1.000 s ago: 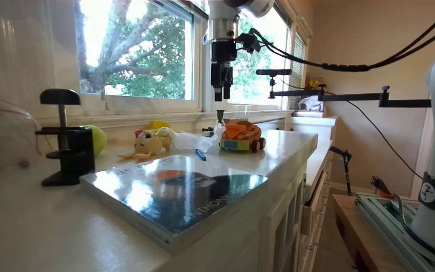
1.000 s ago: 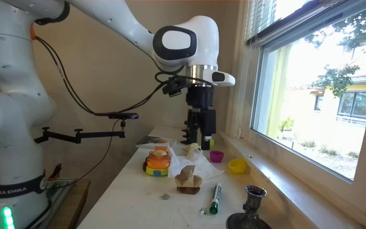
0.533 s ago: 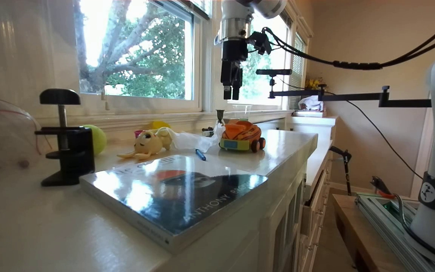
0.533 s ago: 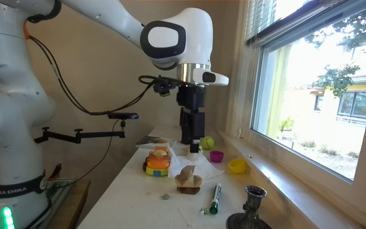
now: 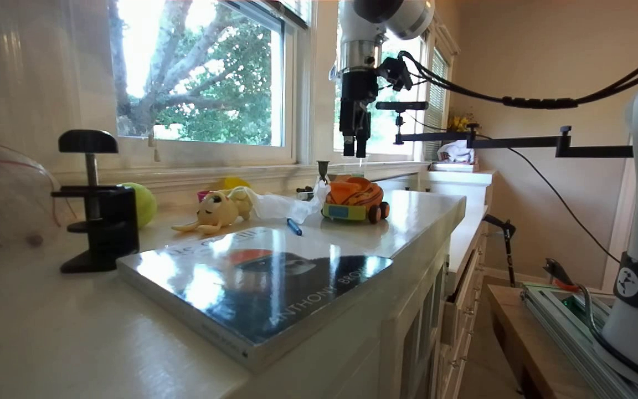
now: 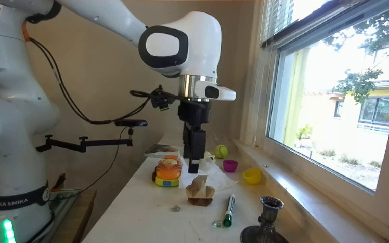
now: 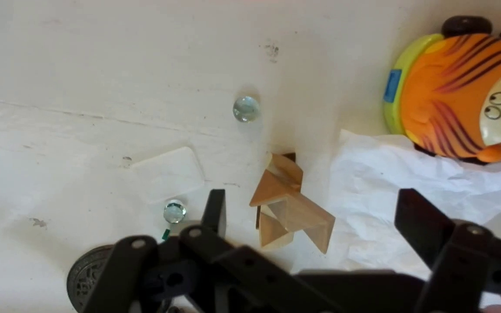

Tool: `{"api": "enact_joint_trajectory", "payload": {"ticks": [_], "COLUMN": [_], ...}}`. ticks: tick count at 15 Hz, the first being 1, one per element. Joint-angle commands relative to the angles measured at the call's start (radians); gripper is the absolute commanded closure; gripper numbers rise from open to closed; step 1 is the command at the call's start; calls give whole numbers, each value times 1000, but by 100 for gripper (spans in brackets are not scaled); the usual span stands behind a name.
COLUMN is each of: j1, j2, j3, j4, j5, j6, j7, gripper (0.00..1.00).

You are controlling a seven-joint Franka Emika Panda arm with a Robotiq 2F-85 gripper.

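My gripper [image 7: 313, 211] stands wide open with nothing between its fingers, seen from above the white counter in the wrist view. Below the gap lies a brown folded, faceted figure [image 7: 296, 204], nearer the left finger; it also appears in an exterior view [image 6: 200, 192]. The fingertips hang above and apart from it. Crumpled white paper or plastic [image 7: 376, 174] spreads under the right finger. An orange striped toy car [image 7: 455, 100] sits beyond it. Two clear glass beads, a near one [image 7: 174, 211] and a farther one [image 7: 246, 108], rest on the counter. Nothing is touched.
A dark metal candlestick [image 6: 268, 219] and a green marker [image 6: 229, 211] stand and lie near the window side. Yellow cup [image 6: 252, 176], pink cup [image 6: 230, 165] and tennis ball [image 6: 221, 152] line the sill. A book [image 5: 258, 282], plush toy [image 5: 222, 210] and black clamp [image 5: 100, 221] share the counter.
My gripper has travelled along the counter away from the book, past the plush toy toward the brown figure, and has come down slightly. It has stayed open. The objects have not moved.
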Motion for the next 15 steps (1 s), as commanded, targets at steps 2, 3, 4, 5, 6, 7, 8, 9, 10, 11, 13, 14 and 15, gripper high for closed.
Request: {"api": "enact_joint_trajectory", "payload": {"ticks": [2, 3, 4, 5, 6, 7, 8, 9, 10, 11, 13, 14, 15], "j1": [-4, -4, -5, -4, -4, -4, -7, -8, -12, -18, -27, -32, -35], "j2": [-18, -18, -19, -19, -17, -16, -19, -21, -23, -23, -16, -14, -13], "j3": [-7, -4, -3, -3, -2, -3, -1, 0, 1, 2, 0, -1, -3], "j4": [-40, -47, -53, -58, -61, -64, -70, -76, -81, -84, -87, -89, -91], "j5": [20, 8, -1, -4, -7, -10, -27, -41, -61, -87, -121, -131, -136], "j6": [-31, -30, -27, -27, -27, -31, -30, -26, -24, -18, -5, 1, 6], "j7": [-67, -69, -82, -93, -106, -116, -123, -131, -130, -120, -100, -96, -94], "gripper": [0, 0, 0, 0, 0, 0, 0, 0, 0, 0, 0, 0, 0]}}
